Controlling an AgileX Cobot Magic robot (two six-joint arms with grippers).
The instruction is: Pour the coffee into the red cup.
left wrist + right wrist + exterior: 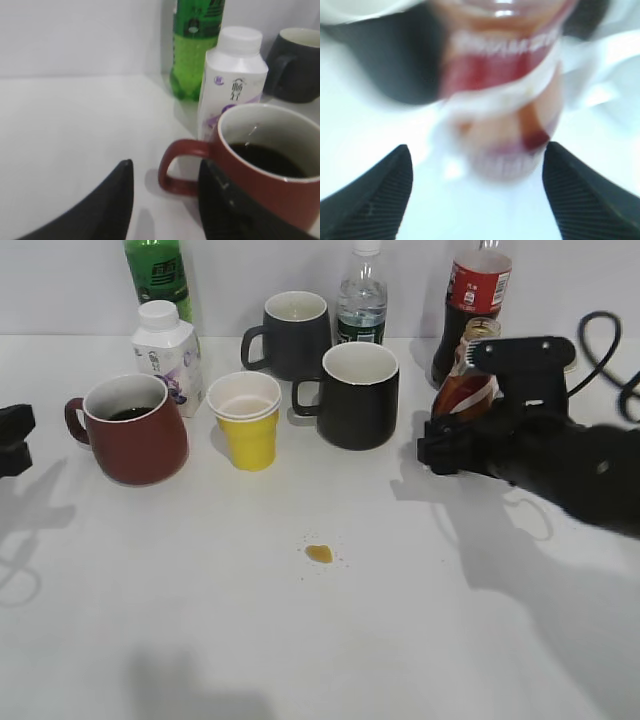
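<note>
The dark red mug (135, 430) near the table's left edge holds coffee, and the small clear coffee bottle (468, 382) could tip between the right gripper's (477, 192) open jaws; left gripper (165, 200) is open too.

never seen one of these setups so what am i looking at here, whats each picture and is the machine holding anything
It is a two-armed robot at a white table. One picture is a high camera looking down over the table; the others sit on each wrist, looking past the black fingers.

The left gripper is open beside the dark red ceramic mug, which holds dark liquid. The right gripper is open, its fingers either side of the small clear coffee bottle, not squeezing it.

Also there: two black mugs, a yellow paper cup, a white carton bottle, green, water and cola bottles, and a small brown spill.
</note>
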